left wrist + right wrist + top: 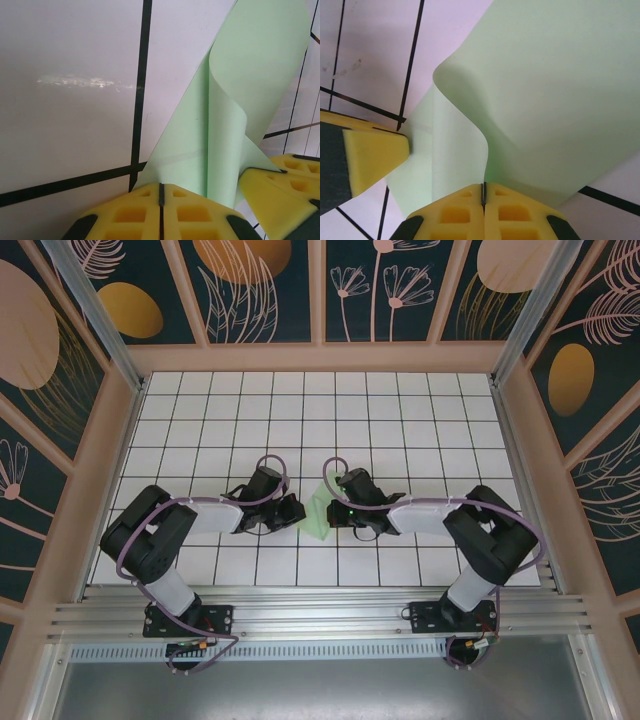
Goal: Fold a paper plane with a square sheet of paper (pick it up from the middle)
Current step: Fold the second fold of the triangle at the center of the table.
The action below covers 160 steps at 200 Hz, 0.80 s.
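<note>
Thin pale green square sheet of paper (316, 508), curled up centrally on white grid-tiled table (400, 430). Pinched at one edge by clenched yellow-fingered right gripper (483, 192), met at left edge by clenched left gripper (161, 192). Lay flap over slowly, matching edges before creasing.

1. Left arm (150, 532) and right arm (492, 532) are the same build: chunky black joint housings with white link tubes between them.
2. A purple cable (272, 459) is routed along each arm from base to wrist, with slack loops near the wrists.
3. Base plates (187, 620) are black, with short wire tails hanging off the front.
4. Left gripper (161, 189) and right gripper (483, 186) have yellow fingers (131, 215) with rectangular pockets moulded in and black inserts at the outer corners.
5. From the side, each finger is a plain yellow wedge on black backing.
6. A green LED (352, 510) is lit on the right wrist.
</note>
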{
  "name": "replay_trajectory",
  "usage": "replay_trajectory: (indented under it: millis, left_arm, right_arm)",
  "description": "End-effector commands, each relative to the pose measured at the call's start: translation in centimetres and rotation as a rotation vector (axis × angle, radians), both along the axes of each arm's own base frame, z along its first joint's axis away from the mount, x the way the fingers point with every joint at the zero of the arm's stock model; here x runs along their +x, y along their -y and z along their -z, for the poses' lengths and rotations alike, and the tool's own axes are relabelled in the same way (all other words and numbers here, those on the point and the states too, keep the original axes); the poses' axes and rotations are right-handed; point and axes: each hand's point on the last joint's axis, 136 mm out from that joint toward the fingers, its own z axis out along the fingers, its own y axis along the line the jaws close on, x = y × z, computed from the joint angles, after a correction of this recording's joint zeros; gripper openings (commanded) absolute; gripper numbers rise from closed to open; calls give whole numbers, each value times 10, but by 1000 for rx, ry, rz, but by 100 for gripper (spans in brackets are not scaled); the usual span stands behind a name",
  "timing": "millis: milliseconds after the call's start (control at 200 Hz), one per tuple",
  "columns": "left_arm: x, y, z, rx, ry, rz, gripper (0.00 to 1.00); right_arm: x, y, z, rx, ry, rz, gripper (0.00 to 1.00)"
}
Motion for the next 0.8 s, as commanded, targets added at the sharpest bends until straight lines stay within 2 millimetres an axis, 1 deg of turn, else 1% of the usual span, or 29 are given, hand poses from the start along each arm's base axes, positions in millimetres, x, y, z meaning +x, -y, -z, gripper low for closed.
replay_trajectory:
  millis: [0,80,210,425,706,796]
  left_arm:
    - [0,-4,3,42,0,4,10]
    - [0,-4,3,43,2,5,10]
    - [0,-4,2,43,3,6,10]
    - [3,-1,-3,34,19,14,11]
    - [2,-3,-2,45,18,13,10]
    - [2,-3,-3,44,21,13,11]
  right_arm:
    - [5,1,1,-36,15,-10,1]
    - [7,4,3,-59,16,2,2]
    - [7,2,1,-49,21,-8,2]
    - [7,2,7,-63,14,-6,2]
    - [6,6,12,-87,11,4,2]
    - [6,10,15,-112,5,15,2]
